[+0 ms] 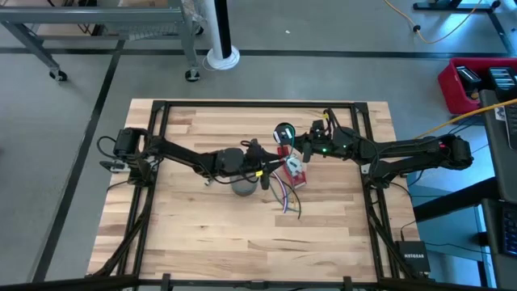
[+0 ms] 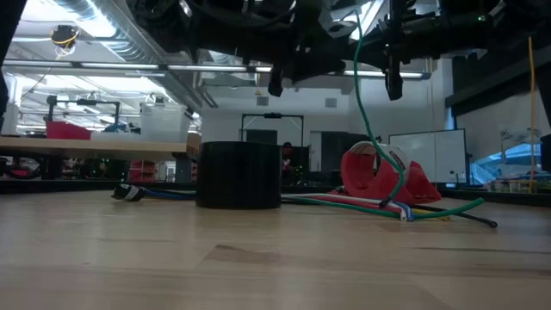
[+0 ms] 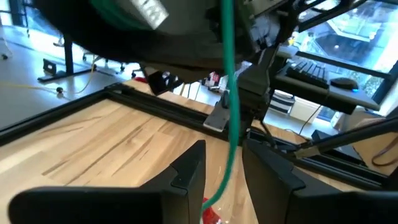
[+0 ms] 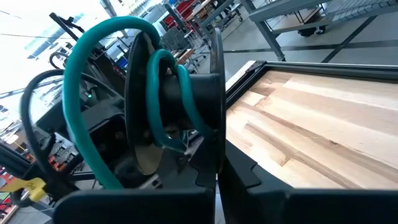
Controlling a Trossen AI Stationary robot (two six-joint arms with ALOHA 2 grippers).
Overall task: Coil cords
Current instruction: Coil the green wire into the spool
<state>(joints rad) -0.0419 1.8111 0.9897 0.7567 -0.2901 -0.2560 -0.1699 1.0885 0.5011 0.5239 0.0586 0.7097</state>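
Nearest in the low view, a dark round roll (image 2: 238, 175) stands on the wooden table (image 2: 275, 258). Behind it, the thin green cord (image 2: 372, 129) rises, seemingly threading the parted left gripper (image 3: 224, 165). The right gripper (image 4: 214, 165), clenched, pinches the rim of its black spool.
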